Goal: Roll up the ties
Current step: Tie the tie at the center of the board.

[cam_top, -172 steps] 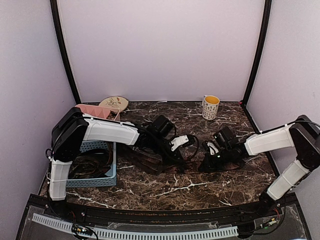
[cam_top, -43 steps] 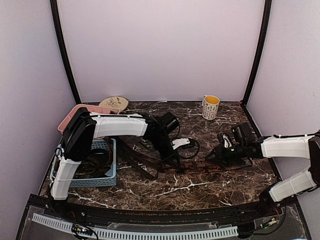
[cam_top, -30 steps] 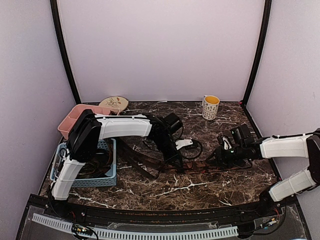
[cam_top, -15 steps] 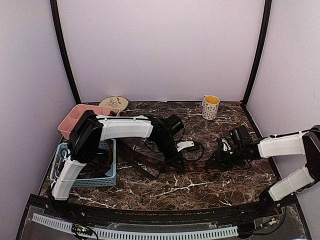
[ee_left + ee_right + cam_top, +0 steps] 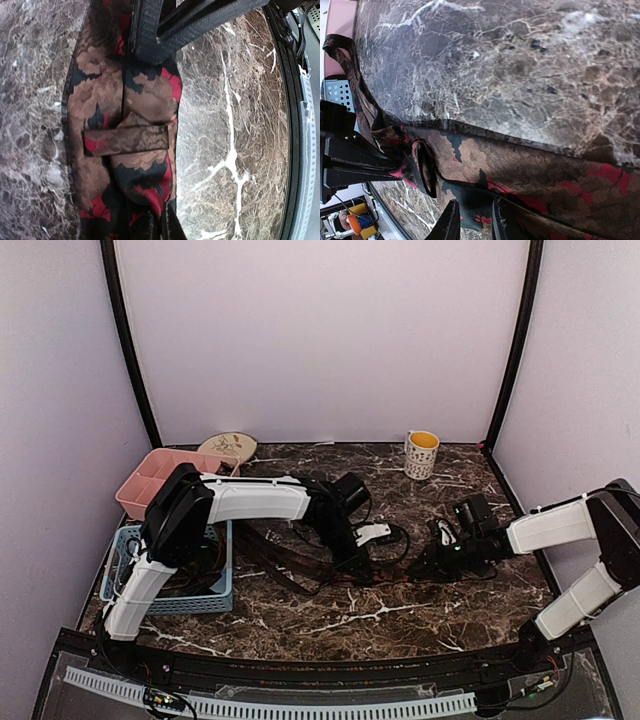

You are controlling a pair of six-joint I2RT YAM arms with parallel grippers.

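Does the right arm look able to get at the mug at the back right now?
Probably yes. The mug stands in the open at the back, with only bare tabletop between it and the right gripper. That gripper's fingers straddle the tie, though, so it would have to leave that first.

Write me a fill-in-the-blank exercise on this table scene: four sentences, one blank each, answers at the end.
1. The inside of the mug is ____.
2. The basket on the left is ____ in colour.
3. The compartment tray behind the basket is ____.
4. The left gripper is ____ on the red-flowered tie.

Missing words: yellow; blue; pink; shut
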